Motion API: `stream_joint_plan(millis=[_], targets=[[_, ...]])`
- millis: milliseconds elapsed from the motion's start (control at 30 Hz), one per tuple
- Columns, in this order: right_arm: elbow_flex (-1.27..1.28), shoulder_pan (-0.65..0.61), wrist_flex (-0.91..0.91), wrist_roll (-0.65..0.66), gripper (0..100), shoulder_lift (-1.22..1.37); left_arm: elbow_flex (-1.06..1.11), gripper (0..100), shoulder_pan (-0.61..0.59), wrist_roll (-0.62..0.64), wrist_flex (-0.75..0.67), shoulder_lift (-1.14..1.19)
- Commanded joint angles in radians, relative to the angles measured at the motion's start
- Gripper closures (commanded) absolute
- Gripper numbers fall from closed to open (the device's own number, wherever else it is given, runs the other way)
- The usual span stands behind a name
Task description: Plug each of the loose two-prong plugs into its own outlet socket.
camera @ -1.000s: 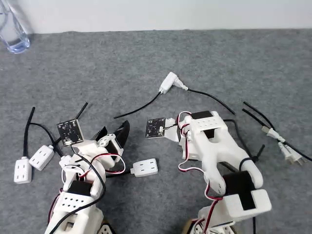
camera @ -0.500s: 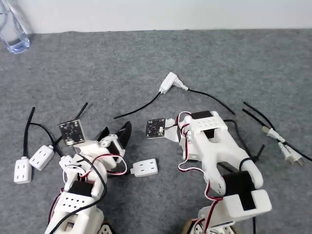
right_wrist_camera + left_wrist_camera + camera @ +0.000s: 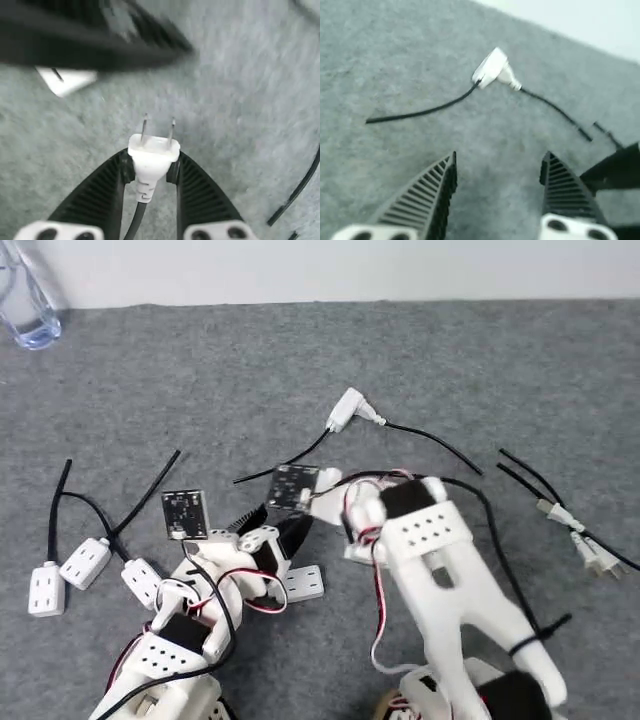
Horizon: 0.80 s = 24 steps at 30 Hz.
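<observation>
My right jaws are pinched shut on a white moulded two-prong plug (image 3: 150,155). Its ribbed neck sits between my black ridged pads (image 3: 200,190), and its two thin metal prongs point out over the grey felted counter (image 3: 480,360). My left jaws stand wide apart, holding nothing. In the high view I count five boxy white sockets (image 3: 46,590), three at lower left and a fourth socket (image 3: 305,582) at lower centre. Two slim loose plugs (image 3: 562,514) lie at the right edge. A fifth white socket with a plug (image 3: 345,410) already in it lies at upper centre. All trail black cords (image 3: 430,440).
</observation>
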Motion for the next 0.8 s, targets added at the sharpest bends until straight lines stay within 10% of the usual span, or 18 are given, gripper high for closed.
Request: stream_joint_plan(millis=[0,767], targets=[[-0.012,-0.065,0.019,-0.074,99.0,-0.064,-0.012,71,0.008,0.040,-0.055,-0.009],[-0.336,-0.110,0.225,-0.155,99.0,-0.067,0.002,67,0.051,0.051,-0.035,-0.009]])
